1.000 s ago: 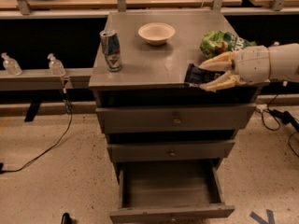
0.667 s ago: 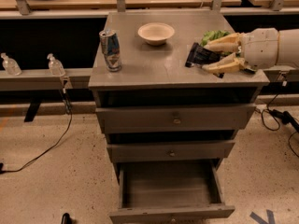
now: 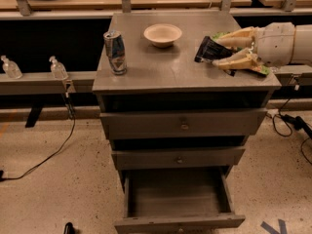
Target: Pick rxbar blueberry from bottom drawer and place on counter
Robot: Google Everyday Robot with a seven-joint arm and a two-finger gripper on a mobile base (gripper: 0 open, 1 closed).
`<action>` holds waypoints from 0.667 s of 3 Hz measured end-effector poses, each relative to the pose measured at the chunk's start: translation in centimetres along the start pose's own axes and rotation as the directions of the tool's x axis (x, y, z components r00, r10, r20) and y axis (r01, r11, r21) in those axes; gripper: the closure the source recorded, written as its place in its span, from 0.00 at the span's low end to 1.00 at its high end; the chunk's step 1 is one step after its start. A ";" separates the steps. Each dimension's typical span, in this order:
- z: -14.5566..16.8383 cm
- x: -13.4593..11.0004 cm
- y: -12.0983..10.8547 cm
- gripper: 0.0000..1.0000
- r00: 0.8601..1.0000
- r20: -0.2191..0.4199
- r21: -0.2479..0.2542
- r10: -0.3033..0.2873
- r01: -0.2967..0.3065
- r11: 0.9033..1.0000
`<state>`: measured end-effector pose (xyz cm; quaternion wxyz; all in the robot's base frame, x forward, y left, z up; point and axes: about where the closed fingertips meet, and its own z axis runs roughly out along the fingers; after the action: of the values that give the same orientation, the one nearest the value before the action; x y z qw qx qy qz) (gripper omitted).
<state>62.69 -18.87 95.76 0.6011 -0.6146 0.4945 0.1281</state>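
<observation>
1. Compared with a second ago, the end effector (image 3: 218, 52) has moved up the frame. It was at the front right edge of the tabletop (image 3: 161, 67) and now hangs further in over the right part of it, and the rxbar blueberry (image 3: 207, 50) has travelled with it.
2. The can (image 3: 115, 52), the bowl (image 3: 163, 34) and the drawers sit just where they were in the earlier frames.
3. The two pale fingers (image 3: 239, 38) are clamped on the rxbar blueberry, one above it in the frame and one below.
4. The bar is right of centre in the frame, over the tabletop and to the right of the bowl. From here I cannot tell whether it touches the surface.
5. Its long axis runs on a slant, from upper left down toward lower right. The free dark end sticks out to the left, toward the bowl, and a sliver of wrapper shows under the lower finger.
6. A green chip bag (image 3: 264, 71) lies under and behind the end effector at the right edge of the tabletop.
7. The can stands upright at the left side of the tabletop, well apart from the bar.
8. The bottom drawer (image 3: 180, 223) is pulled open at the lower middle of the frame, while the two slimmer drawers (image 3: 184, 126) above it are closed.
</observation>
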 end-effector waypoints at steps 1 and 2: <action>1.9 2.2 -0.8 1.00 0.998 -0.037 0.011 0.052 -0.052 0.999; 4.0 3.5 -1.5 1.00 0.995 -0.038 0.016 0.088 -0.088 0.996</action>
<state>67.25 -17.35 93.12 0.5896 -0.5902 0.5336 0.1389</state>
